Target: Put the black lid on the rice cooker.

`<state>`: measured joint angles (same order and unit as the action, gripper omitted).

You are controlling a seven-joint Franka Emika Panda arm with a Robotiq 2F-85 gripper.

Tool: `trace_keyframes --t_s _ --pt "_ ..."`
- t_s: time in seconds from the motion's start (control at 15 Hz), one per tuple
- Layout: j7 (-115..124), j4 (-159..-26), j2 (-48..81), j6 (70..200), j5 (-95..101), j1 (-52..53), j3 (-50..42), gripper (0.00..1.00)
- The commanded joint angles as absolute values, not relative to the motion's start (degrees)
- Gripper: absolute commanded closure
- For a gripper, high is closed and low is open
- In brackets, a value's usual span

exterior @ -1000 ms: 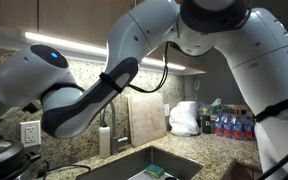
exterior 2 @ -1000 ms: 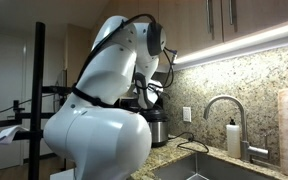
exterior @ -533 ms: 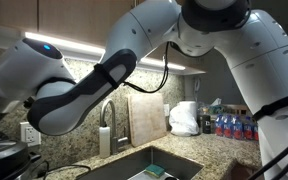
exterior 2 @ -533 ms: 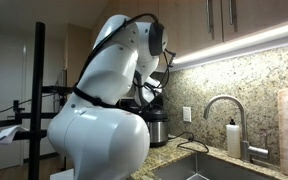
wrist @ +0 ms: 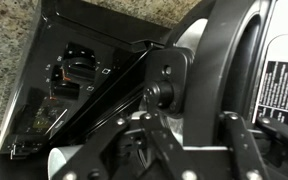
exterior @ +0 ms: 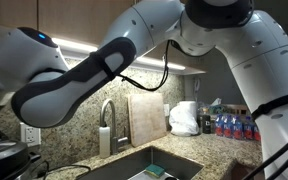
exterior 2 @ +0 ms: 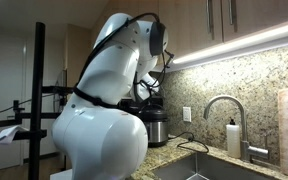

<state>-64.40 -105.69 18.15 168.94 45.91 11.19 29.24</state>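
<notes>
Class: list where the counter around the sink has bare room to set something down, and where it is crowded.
Bare granite lies between the rice cooker and the sink, and in front of the white bag. Crowded: the back wall, with tap, board, bottles.

Your arm shell (exterior 2: 99, 130) is glossy white plastic; the dark round rice cooker (exterior 2: 156, 128) wears a shiny metal band; you see a speckled granite backsplash (exterior 2: 254, 85) and a pale wooden cutting board (exterior: 147, 120).

Main source I see in both exterior views is the warm under-cabinet strip light (exterior 2: 240, 42). It washes the granite backsplash (exterior 2: 254, 90); the cabinets above are dim. The arm (exterior: 79, 85) is close to the lens, soft, glaring on top. Wrist view is dark and low-contrast, with only the granite corner (wrist: 9, 30) and the white label bright.
</notes>
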Motion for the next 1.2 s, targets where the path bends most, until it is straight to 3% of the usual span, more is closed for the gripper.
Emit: trace_keyframes --t_s 0.0,0.2,0.27,0.67,0.87,1.13 --pt "-69.46 -108.33 14.32 166.64 40.34 7.26 33.07 0.22" --pt "-71.01 -110.14 12.02 165.86 36.28 4.26 35.37 0.03" --pt "-72.13 -111.54 10.83 165.51 33.54 2.74 37.00 0.01" --pt "-84.63 -122.76 -0.82 152.42 6.81 -8.95 53.01 0.00" --pt "-86.09 -125.09 -10.12 146.45 -4.74 -9.10 51.90 0.00" --pt "-85.13 -126.65 -23.01 134.99 -13.42 -5.62 43.64 0.00"
